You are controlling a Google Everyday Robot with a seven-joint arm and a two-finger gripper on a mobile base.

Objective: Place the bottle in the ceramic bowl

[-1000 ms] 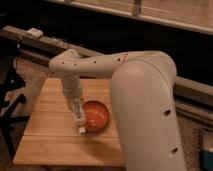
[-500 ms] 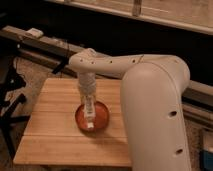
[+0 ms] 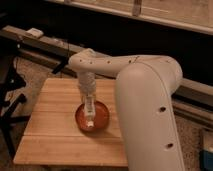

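since half a second ago the gripper (image 3: 89,106) has hardly moved and now hangs right over the middle of the ceramic bowl (image 3: 101,116); a second ago it was still off the bowl's left edge. the bottle (image 3: 90,116) has come along with it.

gripper points straight down from the wrist, just below the white elbow joint. the bottle is directly under it, upright to slightly tilted, its lower end down inside the bowl's rim outline, over the orange-red inner surface. can't tell if the bottle's bottom end touches the bowl or hovers just above it.

grasp state: can't tell, the gripper and the bottle's top merge into one pale column.

the bowl sits beneath the gripper on the wooden table (image 3: 47,125), roughly mid-table, with bare wood showing left of and in front of the gripper. the big white upper arm segment fills the space to the right of the gripper and hides the table's right side. a dark rail (image 3: 45,45) runs behind the gripper, beyond the table's far edge.
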